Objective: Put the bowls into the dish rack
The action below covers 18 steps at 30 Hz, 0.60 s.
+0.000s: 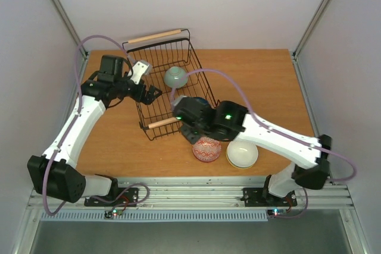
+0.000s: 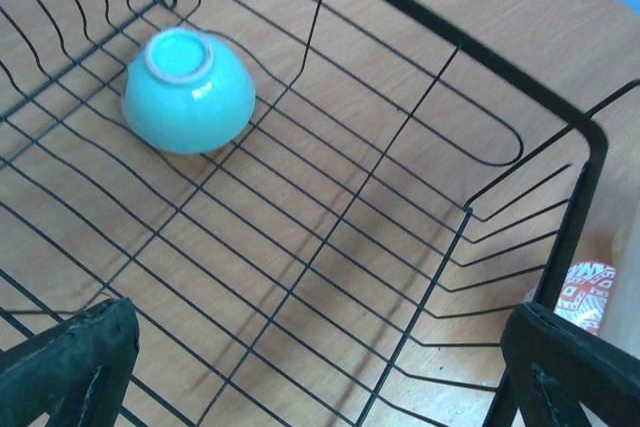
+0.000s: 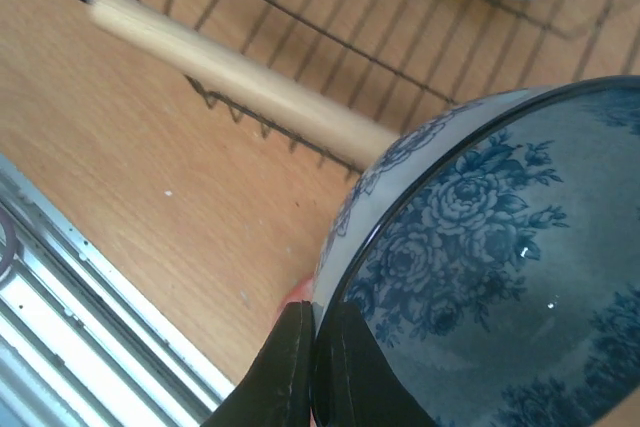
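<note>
Blue-and-white floral ceramic bowl point(image 3: 480, 277), rim pinched by the right fingers point(image 3: 285, 377), must clear the near wooden handle point(image 3: 240, 82) of the black wire rack point(image 1: 161, 90); left fingers point(image 2: 70, 367) gape empty.

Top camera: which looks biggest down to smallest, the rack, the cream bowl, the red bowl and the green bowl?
1. Rack
2. Cream bowl
3. Red bowl, only slightly smaller and partly under the right arm, so unsure
4. Green bowl, smallest, though farther from the camera
</note>
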Available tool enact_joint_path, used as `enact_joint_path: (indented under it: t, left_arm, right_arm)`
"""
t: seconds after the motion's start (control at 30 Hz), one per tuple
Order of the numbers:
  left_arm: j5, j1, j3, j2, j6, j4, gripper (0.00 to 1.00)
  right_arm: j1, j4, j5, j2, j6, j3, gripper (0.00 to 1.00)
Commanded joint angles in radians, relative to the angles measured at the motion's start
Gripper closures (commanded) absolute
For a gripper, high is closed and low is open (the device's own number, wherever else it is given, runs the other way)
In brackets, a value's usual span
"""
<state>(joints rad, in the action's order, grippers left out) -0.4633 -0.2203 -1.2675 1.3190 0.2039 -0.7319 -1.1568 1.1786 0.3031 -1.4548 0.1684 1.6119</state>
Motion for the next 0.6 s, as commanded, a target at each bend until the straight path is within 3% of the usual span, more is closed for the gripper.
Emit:
enact_joint_path:
  t: [0.0,0.2,0.43,0.57]
  left_arm:
    - [-0.03,-0.002,-0.143,0.053,0.067,-0.119,0.01]
    - [-0.028,-0.002,-0.362,0.151,0.145,-0.342,0.01]
    - [-0.157,-0.008,-0.716,0.339,0.299,-0.734,0.01]
    - [-0.102,-0.032,-0.814,0.388,0.379,-0.853,0.01]
  right_arm:
    - [-0.065,0.001,0.083,-0.154,0.231,0.173,0.99]
    - [-0.104,0.04,0.115,-0.267,0.305,0.32,0.99]
    - [-0.15,0.092,0.128,-0.384,0.368,0.465,0.99]
    - [-0.159,0.1,0.113,-0.436,0.396,0.526,0.99]
